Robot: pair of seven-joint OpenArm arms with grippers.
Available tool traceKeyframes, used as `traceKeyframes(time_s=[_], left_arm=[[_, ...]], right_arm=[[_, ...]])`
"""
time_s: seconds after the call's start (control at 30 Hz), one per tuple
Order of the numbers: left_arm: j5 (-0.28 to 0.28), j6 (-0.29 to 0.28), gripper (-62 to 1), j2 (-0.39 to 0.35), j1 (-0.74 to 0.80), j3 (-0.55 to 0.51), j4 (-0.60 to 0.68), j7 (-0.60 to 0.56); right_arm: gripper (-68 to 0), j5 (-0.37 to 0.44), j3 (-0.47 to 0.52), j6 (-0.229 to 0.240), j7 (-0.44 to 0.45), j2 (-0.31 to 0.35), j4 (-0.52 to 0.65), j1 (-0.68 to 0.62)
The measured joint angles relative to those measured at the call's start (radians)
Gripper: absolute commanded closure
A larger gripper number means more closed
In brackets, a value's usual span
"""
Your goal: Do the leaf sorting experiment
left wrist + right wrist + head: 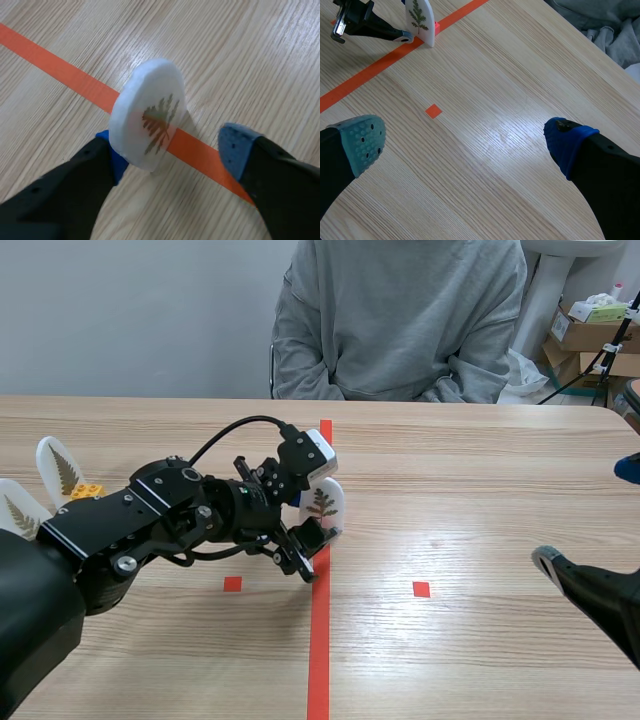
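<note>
A white oval card with a pressed fern leaf (pixel 324 505) stands upright on the long orange-red tape line at the table's middle. My left gripper (pixel 308 520) is around it, half open and closing. In the left wrist view the card (pixel 147 120) leans against one blue pad (pixel 116 162); the other pad (pixel 232 147) stands well clear of it. My right gripper (pixel 590 517) is open near the table's right edge, far from the card (pixel 419 20), with nothing between its fingers (pixel 365 142).
Two more leaf cards (pixel 58 468) (pixel 18 512) and a small orange block (pixel 88 491) are at the far left. A person in a grey sweatshirt (pixel 400 320) sits across the table. Cardboard boxes (pixel 590 330) stand at the back right.
</note>
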Motion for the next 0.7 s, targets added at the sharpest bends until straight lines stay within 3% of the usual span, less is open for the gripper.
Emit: traceKeyframes(time_s=[0.27, 0.5, 0.7], left_arm=[[-0.010, -0.001, -13.2, 0.001, 0.000, 0.000, 0.000, -0.033], [-0.011, -0.001, -4.0, 0.000, 0.000, 0.000, 0.000, -0.032], [-0.011, -0.001, -4.0, 0.000, 0.000, 0.000, 0.000, -0.031]], right_arm=[[-67.9, 0.000, 0.000, 0.000, 0.000, 0.000, 0.000, 0.000], [-67.9, 0.000, 0.000, 0.000, 0.000, 0.000, 0.000, 0.000], [-67.9, 0.000, 0.000, 0.000, 0.000, 0.000, 0.000, 0.000]])
